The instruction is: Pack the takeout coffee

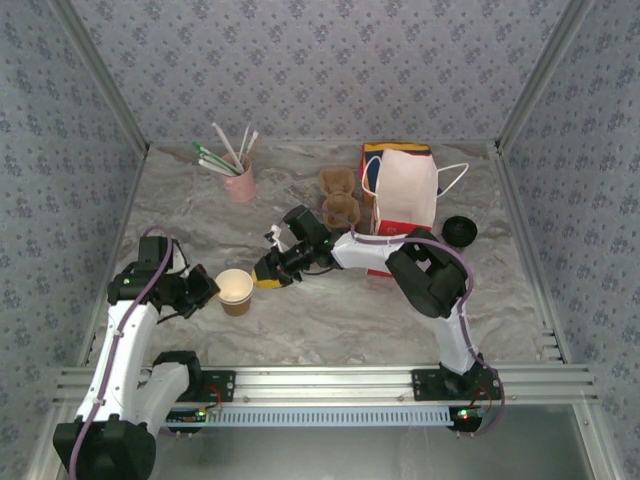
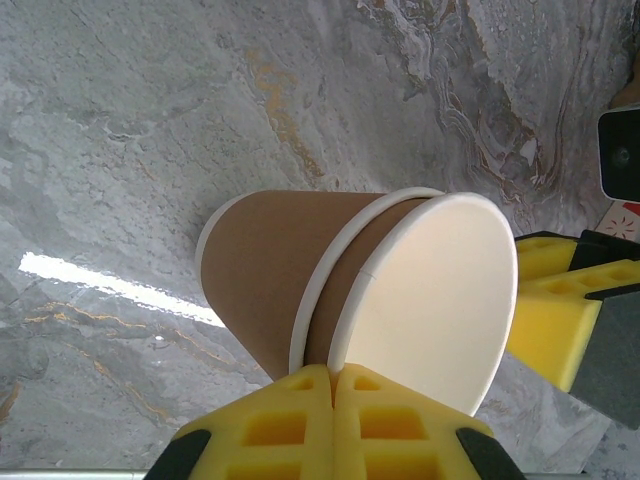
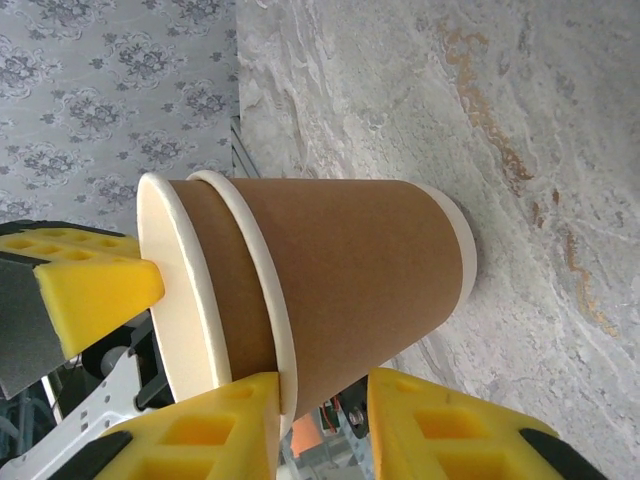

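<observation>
Top cam: black lid, cup under it unclear, sits right of white bag nr table right edge, free room in front; wrist cams reveal 2 nested paper cups, left gripper closed at rims, right gripper slightly apart beside.

On the surface, near left, nested paper cups are set; a paper bag is stood behind, rightward.

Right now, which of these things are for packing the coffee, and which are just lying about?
For the job: nested paper cups, round black lid, pulp cup carrier, handled paper bag.
Probably just lying about: pink cup of straws.
</observation>
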`<state>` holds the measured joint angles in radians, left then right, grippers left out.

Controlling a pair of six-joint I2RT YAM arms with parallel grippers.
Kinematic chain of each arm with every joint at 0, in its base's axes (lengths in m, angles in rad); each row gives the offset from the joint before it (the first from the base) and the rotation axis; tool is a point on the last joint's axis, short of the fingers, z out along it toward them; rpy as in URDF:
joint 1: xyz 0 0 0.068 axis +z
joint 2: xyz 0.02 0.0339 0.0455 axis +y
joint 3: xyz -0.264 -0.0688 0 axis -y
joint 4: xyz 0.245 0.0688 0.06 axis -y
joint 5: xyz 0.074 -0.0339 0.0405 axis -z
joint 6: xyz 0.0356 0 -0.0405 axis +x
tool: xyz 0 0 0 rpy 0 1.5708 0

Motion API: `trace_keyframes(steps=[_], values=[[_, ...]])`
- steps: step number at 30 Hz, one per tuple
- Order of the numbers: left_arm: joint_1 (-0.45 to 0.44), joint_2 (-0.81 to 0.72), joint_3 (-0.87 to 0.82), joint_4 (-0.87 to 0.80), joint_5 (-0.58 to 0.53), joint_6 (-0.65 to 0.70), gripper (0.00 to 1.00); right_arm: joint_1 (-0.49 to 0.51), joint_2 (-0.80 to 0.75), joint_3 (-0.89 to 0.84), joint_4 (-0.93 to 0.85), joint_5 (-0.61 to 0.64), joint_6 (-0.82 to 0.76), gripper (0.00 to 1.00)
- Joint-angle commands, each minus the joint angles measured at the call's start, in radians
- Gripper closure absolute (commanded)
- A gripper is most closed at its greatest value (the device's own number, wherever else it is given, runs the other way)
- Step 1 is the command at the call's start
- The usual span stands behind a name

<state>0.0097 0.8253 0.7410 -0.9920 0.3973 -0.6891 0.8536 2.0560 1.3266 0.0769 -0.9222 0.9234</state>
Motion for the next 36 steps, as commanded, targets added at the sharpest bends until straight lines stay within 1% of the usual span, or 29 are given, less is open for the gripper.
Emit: trace_keyframes(steps=[1, 18, 22, 29, 33, 36], values=[[0.008, -0.015, 0.01, -0.001, 0.021, 0.012, 1.0, 0.004, -0.019, -0.003, -0.06, 0.016, -0.034, 0.67], [0.013, -0.032, 0.001, 0.001, 0.043, 0.006, 1.0, 0.005, -0.02, -0.012, -0.063, 0.027, -0.037, 0.67], [0.012, -0.027, -0.008, -0.007, 0.026, 0.019, 1.0, 0.007, -0.034, -0.006, -0.072, 0.03, -0.041, 0.67], [0.013, -0.023, 0.002, -0.022, 0.023, 0.026, 1.0, 0.007, -0.059, 0.041, -0.179, 0.051, -0.107, 0.67], [0.013, -0.024, 0.035, -0.055, 0.004, 0.037, 1.0, 0.004, -0.065, 0.061, -0.204, 0.049, -0.12, 0.67], [0.013, -0.024, 0.053, -0.072, -0.008, 0.043, 1.0, 0.0, -0.081, 0.093, -0.259, 0.071, -0.155, 0.66]])
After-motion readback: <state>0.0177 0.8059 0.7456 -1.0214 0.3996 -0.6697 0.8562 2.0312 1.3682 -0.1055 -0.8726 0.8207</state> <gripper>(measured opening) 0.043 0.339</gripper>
